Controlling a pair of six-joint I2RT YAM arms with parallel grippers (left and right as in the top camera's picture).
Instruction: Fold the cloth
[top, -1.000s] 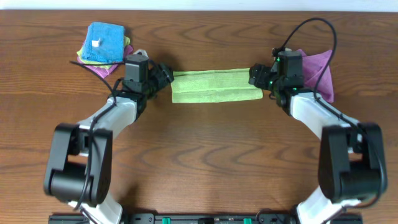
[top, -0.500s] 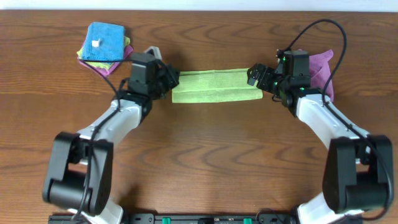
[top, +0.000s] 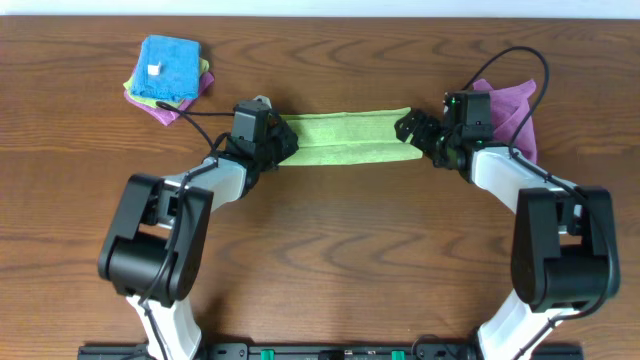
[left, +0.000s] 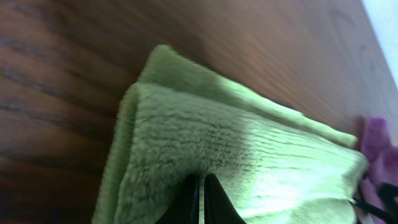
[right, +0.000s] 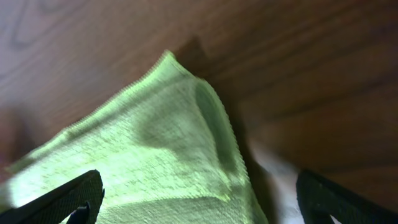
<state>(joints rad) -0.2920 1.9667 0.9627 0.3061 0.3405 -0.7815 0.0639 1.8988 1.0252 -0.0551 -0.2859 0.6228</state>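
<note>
The cloth (top: 350, 138) is light lime-green and lies folded into a long strip across the middle of the wooden table. My left gripper (top: 283, 147) sits over its left end. In the left wrist view the cloth (left: 249, 143) fills about half the frame, and the left gripper (left: 200, 186) is shut with its tips pinched into the top layer. My right gripper (top: 418, 133) is at the strip's right end. In the right wrist view it (right: 199, 202) stands wide open, one finger over the cloth (right: 155, 143) and the other past its end, gripping nothing.
A bright blue folded cloth (top: 165, 68) tops a small pile at the back left. A purple cloth (top: 510, 110) lies just behind the right gripper and also shows in the left wrist view (left: 376, 155). The table's far edge (top: 320, 17) runs along the top.
The left gripper has shut and slid right onto the cloth's left end, its arm swinging inward. The right gripper has opened wider at the right end.
</note>
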